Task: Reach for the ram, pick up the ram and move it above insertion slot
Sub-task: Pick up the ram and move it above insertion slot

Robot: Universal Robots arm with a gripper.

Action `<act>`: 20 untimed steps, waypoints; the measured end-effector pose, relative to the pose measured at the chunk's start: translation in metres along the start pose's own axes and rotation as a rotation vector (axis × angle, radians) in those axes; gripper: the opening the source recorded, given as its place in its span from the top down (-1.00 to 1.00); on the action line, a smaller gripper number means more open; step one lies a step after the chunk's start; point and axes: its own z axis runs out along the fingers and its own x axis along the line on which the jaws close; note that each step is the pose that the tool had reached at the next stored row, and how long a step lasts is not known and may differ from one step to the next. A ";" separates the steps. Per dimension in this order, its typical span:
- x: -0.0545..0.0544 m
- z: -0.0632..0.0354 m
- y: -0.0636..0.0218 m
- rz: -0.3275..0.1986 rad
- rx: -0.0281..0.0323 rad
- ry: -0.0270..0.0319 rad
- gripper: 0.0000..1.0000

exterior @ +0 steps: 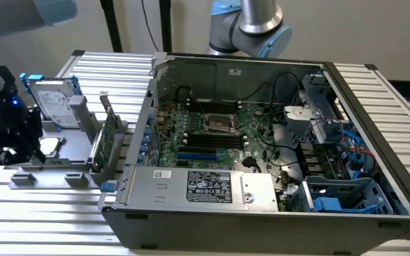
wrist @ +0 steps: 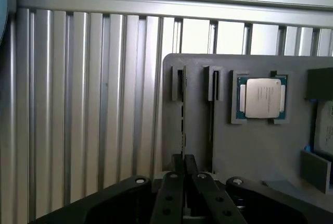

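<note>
Ribbed aluminium table (exterior: 48, 213) under everything, and I've got the open computer case (exterior: 262, 229) sitting on it toward the exterior view's right. Its motherboard (exterior: 258, 114) faces up, with the black memory slots (exterior: 212, 140) in a row near the middle. Over on the exterior view's left, the claw (exterior: 13, 152) is down at the outer end of the grey holder (exterior: 77, 160), well apart from those slots. On that holder I see a hard drive (exterior: 52, 106) propped up and a tall green card (exterior: 104, 140) standing on edge just beside the case wall. Wrist camera now: the ram (wrist: 183, 109) hangs on its thin edge from the claw above a narrow groove of the holder. A second groove (wrist: 213, 104) runs alongside it, and a processor chip (wrist: 260, 97) lies flat in a pocket just beside that. The claw's two black fingers (wrist: 169, 193) are drawn together, pinched on the near end of the ram, one on each face. Ram is clear of its groove, upright, already lifted out.
</note>
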 end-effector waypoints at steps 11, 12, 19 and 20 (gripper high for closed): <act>-0.001 -0.0491 -0.0084 -0.041 -0.0029 -0.0043 0.75; -0.001 -0.0525 -0.0122 -0.043 -0.0038 -0.0048 0.75; 0.000 -0.0657 -0.0426 -0.044 -0.0066 -0.0066 0.75; 0.000 -0.0692 -0.0465 -0.043 -0.0067 -0.0066 0.75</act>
